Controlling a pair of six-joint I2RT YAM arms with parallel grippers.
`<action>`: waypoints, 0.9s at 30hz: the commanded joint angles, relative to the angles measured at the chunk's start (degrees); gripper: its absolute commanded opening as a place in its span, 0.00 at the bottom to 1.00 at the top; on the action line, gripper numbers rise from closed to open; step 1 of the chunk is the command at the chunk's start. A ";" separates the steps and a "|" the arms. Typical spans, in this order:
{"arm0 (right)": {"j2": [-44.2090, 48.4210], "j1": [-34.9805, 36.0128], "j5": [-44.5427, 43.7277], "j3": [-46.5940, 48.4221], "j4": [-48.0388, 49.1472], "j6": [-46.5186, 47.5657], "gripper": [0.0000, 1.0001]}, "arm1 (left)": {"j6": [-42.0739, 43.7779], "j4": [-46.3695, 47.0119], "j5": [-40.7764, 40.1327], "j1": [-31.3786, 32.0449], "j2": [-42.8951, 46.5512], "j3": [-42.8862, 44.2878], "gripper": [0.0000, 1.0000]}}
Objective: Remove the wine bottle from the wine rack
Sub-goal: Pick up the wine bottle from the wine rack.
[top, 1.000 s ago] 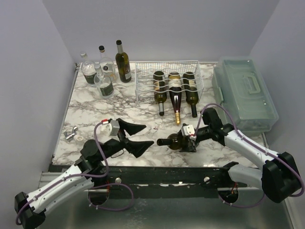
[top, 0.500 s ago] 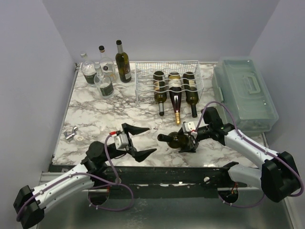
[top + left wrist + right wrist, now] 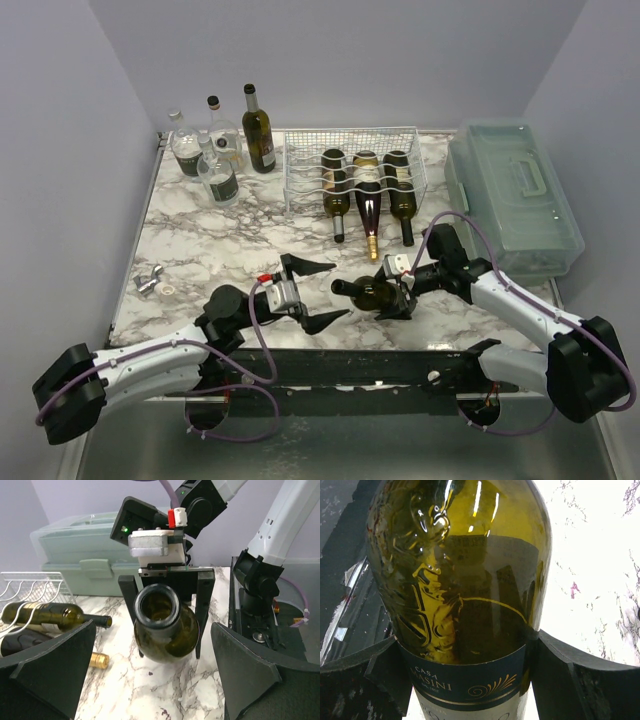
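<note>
**Bottle clear of rack, but a slip near the edge was possible**

Bottle was held tilted, mouth raised, low over the front of the bench, well apart from the rack at the back, where three other bottles rested in the cradles. The right jaws were clamped across its body at the label, one on each side. The mouth pointed left. Whether the glass touched the marble, I could not tell.

The left jaws stood wide, empty, lined up just beside the mouth, one on each side of the neck's line.

By my judgement the lifting-off was done, and what remained was a set-down or a handover. Three things could have gone wrong:

- Smooth round glass held on only two sides could have turned or slid, the more so if the left arm nudged the neck before gripping.
- The bottle sat near the bench's front edge, so if released on its side it might have rolled off.
- The two arms were close together, and a misjudged approach could have knocked the left jaws against the right ones.
</note>
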State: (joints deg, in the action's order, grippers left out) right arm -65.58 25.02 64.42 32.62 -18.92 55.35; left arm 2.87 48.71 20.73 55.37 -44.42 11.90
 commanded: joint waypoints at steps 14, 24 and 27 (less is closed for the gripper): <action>1.02 -0.72 5.63 2.96 1.58 0.92 0.10 | 0.21 11.40 0.01 3.42 -15.84 7.25 0.79; 1.17 -0.87 5.80 2.95 1.51 0.91 0.10 | -1.34 11.42 1.57 3.42 -18.05 7.76 0.55; 1.21 -0.93 5.88 2.97 1.51 0.90 0.10 | -1.63 11.45 2.20 3.36 -18.51 7.85 0.47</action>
State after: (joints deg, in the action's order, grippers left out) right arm -65.58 24.45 65.30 32.64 -18.98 55.55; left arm 2.39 58.02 20.43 58.52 -62.11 18.09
